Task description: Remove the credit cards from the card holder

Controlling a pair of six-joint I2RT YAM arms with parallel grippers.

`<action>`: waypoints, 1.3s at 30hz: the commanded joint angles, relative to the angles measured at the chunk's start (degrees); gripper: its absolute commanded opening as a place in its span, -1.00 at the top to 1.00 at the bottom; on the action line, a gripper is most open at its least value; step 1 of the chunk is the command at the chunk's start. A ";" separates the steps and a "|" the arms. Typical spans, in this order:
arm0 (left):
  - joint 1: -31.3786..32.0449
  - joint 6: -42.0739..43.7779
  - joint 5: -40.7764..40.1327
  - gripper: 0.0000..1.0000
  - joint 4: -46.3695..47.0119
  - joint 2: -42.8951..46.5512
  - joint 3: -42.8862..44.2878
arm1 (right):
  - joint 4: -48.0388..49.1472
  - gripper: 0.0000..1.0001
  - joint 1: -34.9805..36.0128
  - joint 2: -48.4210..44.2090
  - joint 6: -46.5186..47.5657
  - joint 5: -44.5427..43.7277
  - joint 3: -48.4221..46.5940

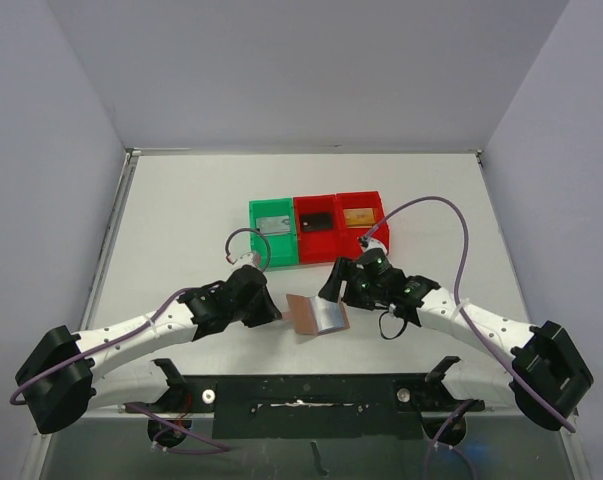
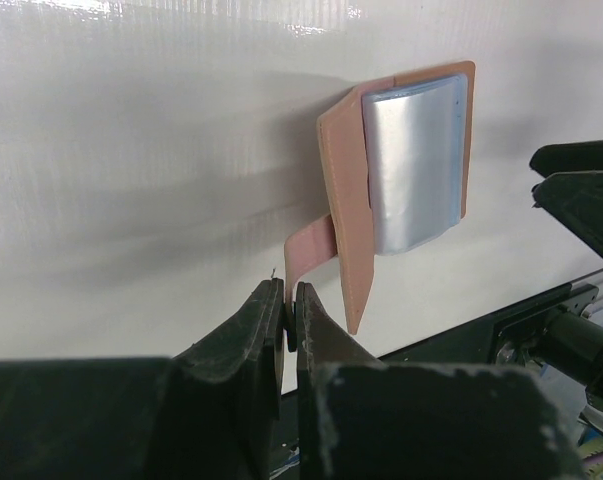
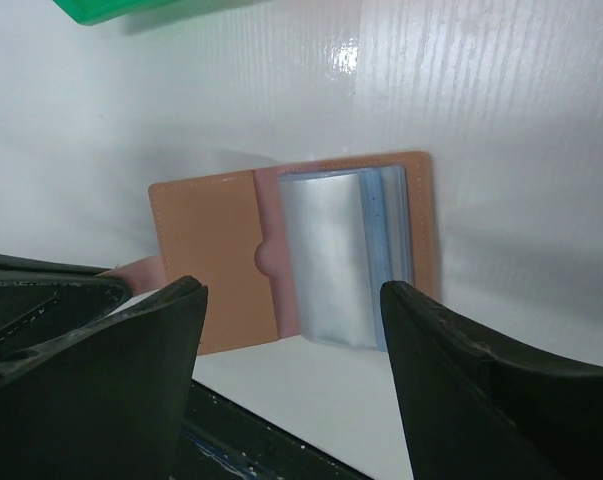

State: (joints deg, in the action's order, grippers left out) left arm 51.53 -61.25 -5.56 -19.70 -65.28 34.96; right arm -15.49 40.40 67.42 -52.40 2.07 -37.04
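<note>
The brown card holder (image 1: 317, 314) is held open above the white table between my two arms. In the left wrist view its cover (image 2: 346, 200) stands up on edge beside silvery plastic sleeves (image 2: 413, 165). My left gripper (image 2: 290, 295) is shut on the holder's small tab (image 2: 309, 250). From above, this gripper (image 1: 277, 314) sits at the holder's left edge. My right gripper (image 3: 291, 295) is open, hovering just short of the holder (image 3: 206, 250), with nothing between its fingers; from above it (image 1: 335, 283) is at the holder's upper right. Whether cards sit inside the sleeves (image 3: 326, 255) I cannot tell.
Three small bins stand in a row behind the holder: a green bin (image 1: 256, 240) with a grey card (image 1: 274, 222), a red bin (image 1: 303, 242) with a dark card (image 1: 317, 222), and another red bin (image 1: 379, 210) with an orange card (image 1: 357, 216). The table's black front rail (image 1: 301, 395) runs close below.
</note>
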 commanded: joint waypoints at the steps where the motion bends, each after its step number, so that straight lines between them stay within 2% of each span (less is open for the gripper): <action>1: -0.36 0.62 -0.17 1.00 1.63 0.76 -0.24 | 7.80 -0.40 1.30 -0.84 -6.23 1.06 2.25; 13: -0.32 0.71 0.46 1.00 1.89 0.21 -0.34 | 9.92 -0.24 1.76 5.18 -5.62 3.56 2.50; 23: -0.37 0.72 0.46 1.00 1.83 0.39 -0.59 | 8.30 -0.22 2.46 10.29 -5.08 4.32 1.06; 30: -0.33 0.70 0.70 1.00 2.42 -0.15 -0.61 | 9.96 -0.13 4.13 10.91 -2.90 6.46 -1.21; 39: -0.35 0.61 1.22 1.00 3.01 -1.37 -0.02 | 12.41 -0.13 4.76 11.34 -1.48 11.17 -3.39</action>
State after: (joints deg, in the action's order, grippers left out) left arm 51.53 -61.19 -5.04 -19.46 -66.83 34.06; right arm -7.62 44.51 78.65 -55.66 9.56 -37.17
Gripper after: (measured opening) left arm 0.039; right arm 0.561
